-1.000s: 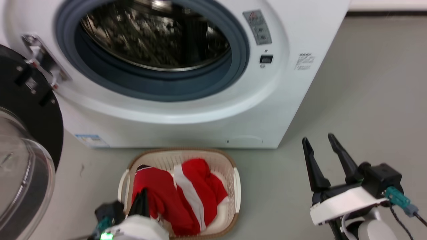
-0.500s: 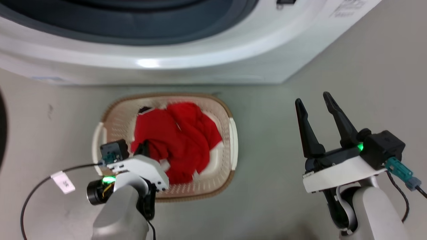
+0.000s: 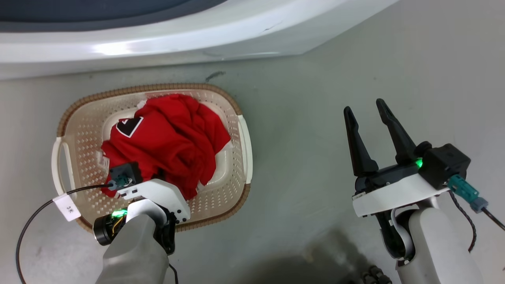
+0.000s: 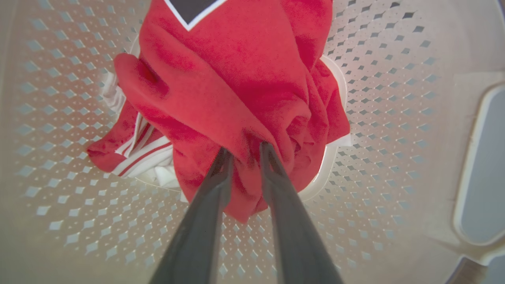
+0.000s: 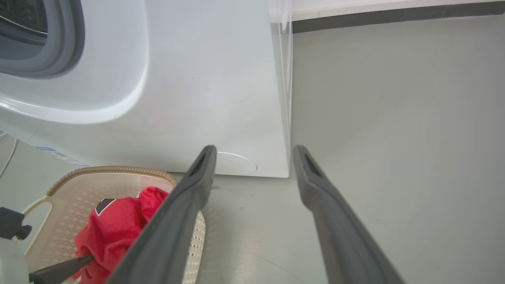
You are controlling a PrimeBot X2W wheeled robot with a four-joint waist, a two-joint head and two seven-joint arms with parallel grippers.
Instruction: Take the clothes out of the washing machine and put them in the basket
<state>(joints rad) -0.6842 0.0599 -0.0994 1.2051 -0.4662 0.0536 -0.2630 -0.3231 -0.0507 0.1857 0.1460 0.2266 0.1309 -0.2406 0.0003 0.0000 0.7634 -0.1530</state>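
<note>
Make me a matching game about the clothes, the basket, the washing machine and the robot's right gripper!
Things:
1. clothes
2. basket
3. right gripper
4. washing machine

Descriptions:
A. white
B. fingers apart, holding nothing
C. red
D. cream with a brown rim

Pairs: 1-C, 2-D, 3-B, 4-A

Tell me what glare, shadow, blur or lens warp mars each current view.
Head view: a glare streak on the washing machine, a dark shadow on the floor. Left wrist view: left pincer soft near the lens, clothes sharper, basket wall bowed by the wide lens. Right wrist view: even light, right pincer slightly soft.
</note>
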